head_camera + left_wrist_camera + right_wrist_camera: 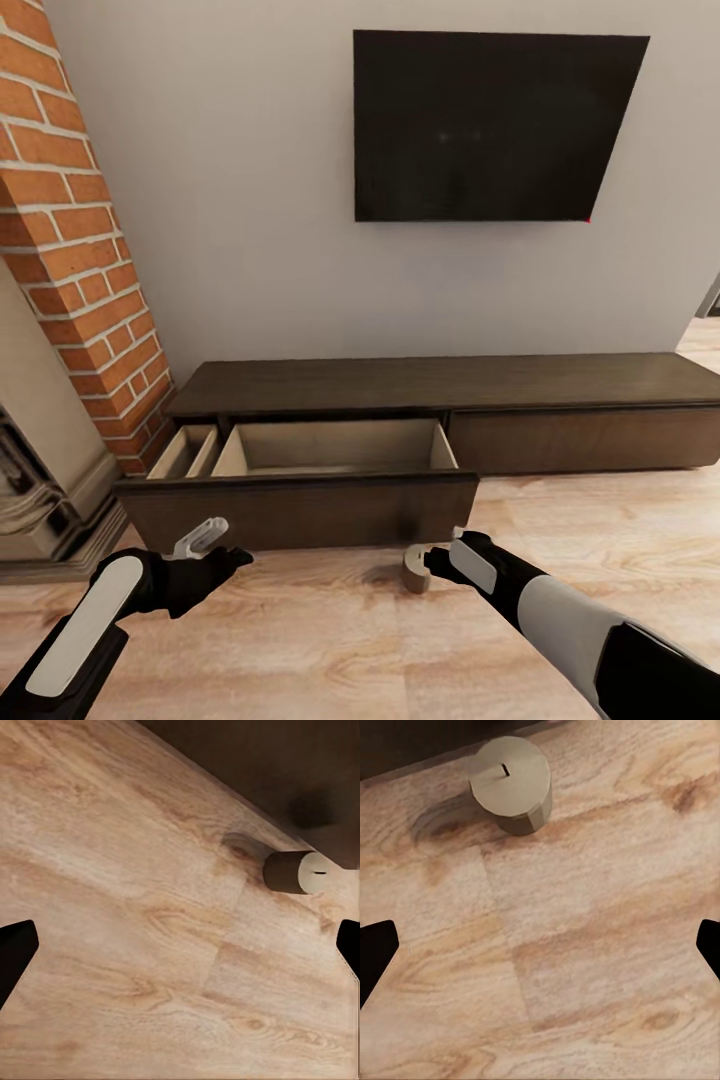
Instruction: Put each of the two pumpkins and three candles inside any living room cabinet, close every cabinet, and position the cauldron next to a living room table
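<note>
- Both forearms come in at bottom of head view. Left gripper (pixel 212 545) sits lower left, over bare wood floor (pixel 330 640), holding nothing; right gripper (pixel 440 560) is lower centre, just beside a candle (pixel 416 568).
- Candle stands upright on floor, close in front of the cabinet (pixel 440 385), near right end of the open drawer (pixel 300 505).
- Drawer is pulled out, pale inside, with a divider at its left; as far as the inside shows, nothing is in it. Drawer front to the right is shut.
- Step in hand, as I judge: picking this candle w/ right arm, to drop it in the open drawer.
- Right wrist view: candle (pixel 512 784) at upper part of frame, flat top w/ small wick mark, shadow beside it. Dark fingertips (pixel 376 949) show only at left and right edges, so the jaws stand wide and empty; candle is not yet between them.
- Next move needs: bring gripper forward so candle sits between fingers, then close, lift over drawer front, release inside.
- Left wrist view gives candle (pixel 296 871) from the side, w/ dark drawer front above it. Left fingertips (pixel 15 952) also far apart, nothing held.
- Head view alone gives the wall TV (pixel 490 125) and brick column (pixel 80 230) at upper left. Wrist views give wick and jaw spread, which head view is too small to tell.
- Risk, I think: candle is close to the drawer front, a finger may bump it.
</note>
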